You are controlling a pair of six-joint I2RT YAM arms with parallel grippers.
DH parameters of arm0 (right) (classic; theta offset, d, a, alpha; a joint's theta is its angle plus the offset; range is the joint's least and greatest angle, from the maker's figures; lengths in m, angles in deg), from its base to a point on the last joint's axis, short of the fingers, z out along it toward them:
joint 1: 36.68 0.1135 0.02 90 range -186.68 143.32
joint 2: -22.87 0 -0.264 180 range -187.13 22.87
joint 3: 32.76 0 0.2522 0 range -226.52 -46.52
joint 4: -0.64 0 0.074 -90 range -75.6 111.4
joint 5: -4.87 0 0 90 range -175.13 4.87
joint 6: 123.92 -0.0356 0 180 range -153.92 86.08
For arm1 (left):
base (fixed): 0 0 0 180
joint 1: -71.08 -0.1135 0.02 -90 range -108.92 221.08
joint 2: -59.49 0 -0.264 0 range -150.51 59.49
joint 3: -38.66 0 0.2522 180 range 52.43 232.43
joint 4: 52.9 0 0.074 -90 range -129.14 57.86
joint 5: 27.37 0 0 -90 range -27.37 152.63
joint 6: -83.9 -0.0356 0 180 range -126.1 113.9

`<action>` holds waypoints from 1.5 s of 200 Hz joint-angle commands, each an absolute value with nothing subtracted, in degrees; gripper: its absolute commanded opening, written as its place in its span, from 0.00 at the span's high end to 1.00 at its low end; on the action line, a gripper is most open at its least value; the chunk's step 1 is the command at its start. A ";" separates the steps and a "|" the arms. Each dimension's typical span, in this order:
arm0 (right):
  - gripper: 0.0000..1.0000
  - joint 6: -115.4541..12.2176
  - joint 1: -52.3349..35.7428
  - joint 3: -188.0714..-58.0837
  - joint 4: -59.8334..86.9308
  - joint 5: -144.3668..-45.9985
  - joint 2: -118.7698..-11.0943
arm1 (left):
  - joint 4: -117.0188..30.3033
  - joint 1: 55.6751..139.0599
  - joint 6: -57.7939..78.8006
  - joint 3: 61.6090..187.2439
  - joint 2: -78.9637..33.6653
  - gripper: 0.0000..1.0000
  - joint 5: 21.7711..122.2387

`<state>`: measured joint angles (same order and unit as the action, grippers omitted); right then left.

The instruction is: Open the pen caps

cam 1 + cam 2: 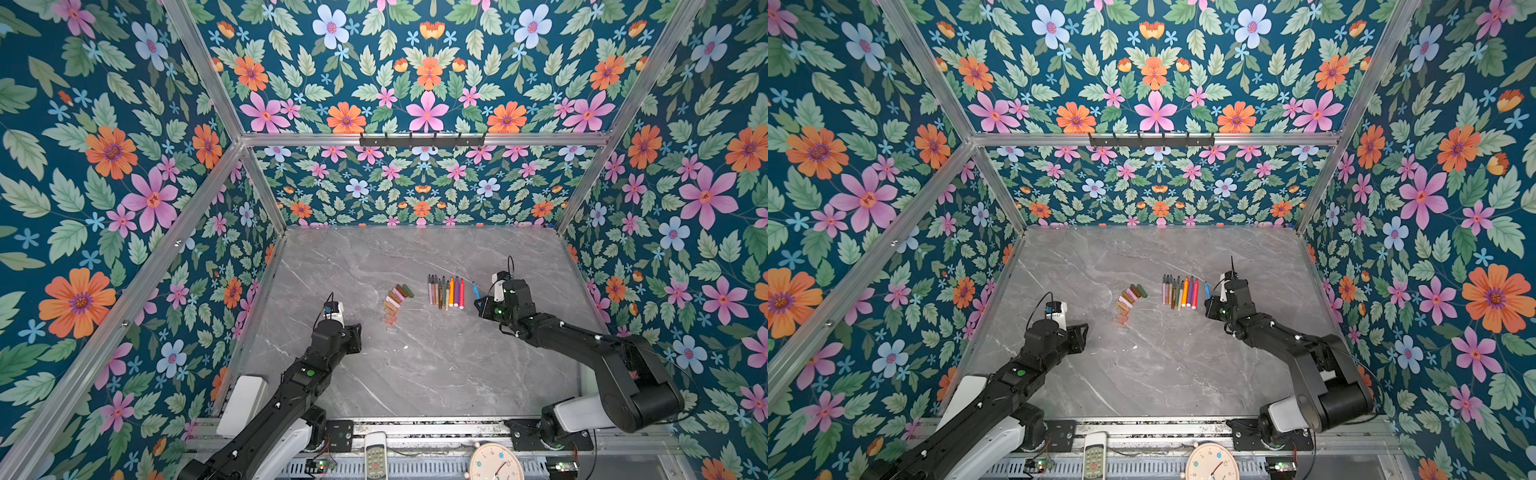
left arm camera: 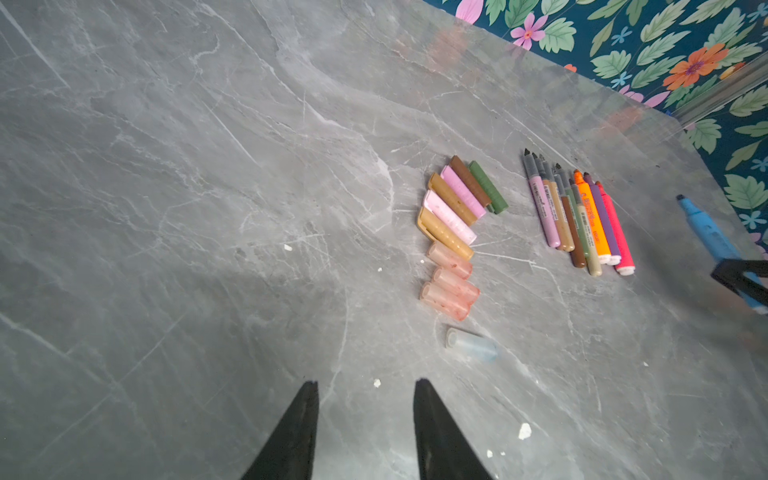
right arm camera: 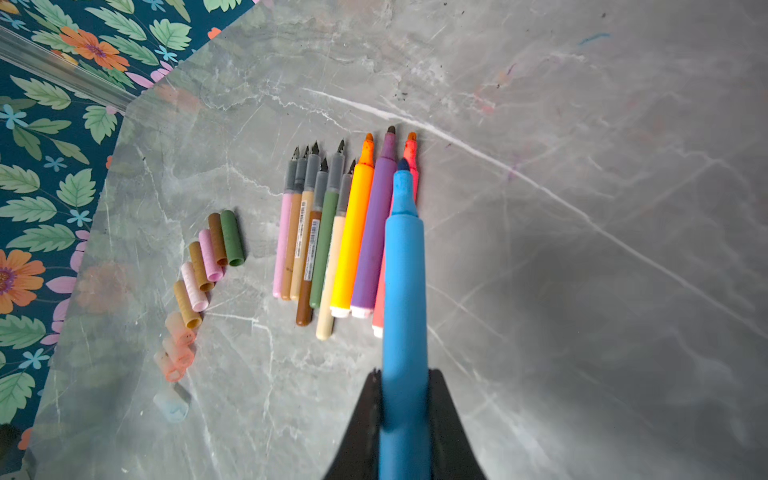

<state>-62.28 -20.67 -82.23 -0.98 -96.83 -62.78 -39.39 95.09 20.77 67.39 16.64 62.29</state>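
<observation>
The pen caps [image 2: 451, 216] lie in a curved line mid-table, already off the pens [image 2: 582, 220], which sit in a tight row just beside them (every tip bare). I have the blue pen [image 3: 405, 291] clamped in my right gripper [image 3: 405, 374], next to that row's red end. My left gripper [image 2: 366, 381] hovers over the grey table [image 1: 415, 374] near the caps, jaws apart and empty.
</observation>
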 commanded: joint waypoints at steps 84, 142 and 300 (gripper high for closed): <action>1.00 -66.50 -22.22 -90.03 -5.81 -99.04 -76.09 | -40.10 95.09 20.75 66.84 18.45 0.59 61.05; 1.00 -69.66 -23.41 -89.50 -8.30 -100.94 -79.58 | -40.19 95.13 20.70 66.84 18.29 0.58 61.14; 0.54 -71.09 -24.29 -84.90 -14.76 -104.64 -79.29 | -40.19 95.07 20.70 66.84 18.36 0.58 61.18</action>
<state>-71.13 -24.06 -85.68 -15.05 -104.18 -79.06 -39.37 95.13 20.81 66.60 18.28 61.31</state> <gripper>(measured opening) 0.415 0.417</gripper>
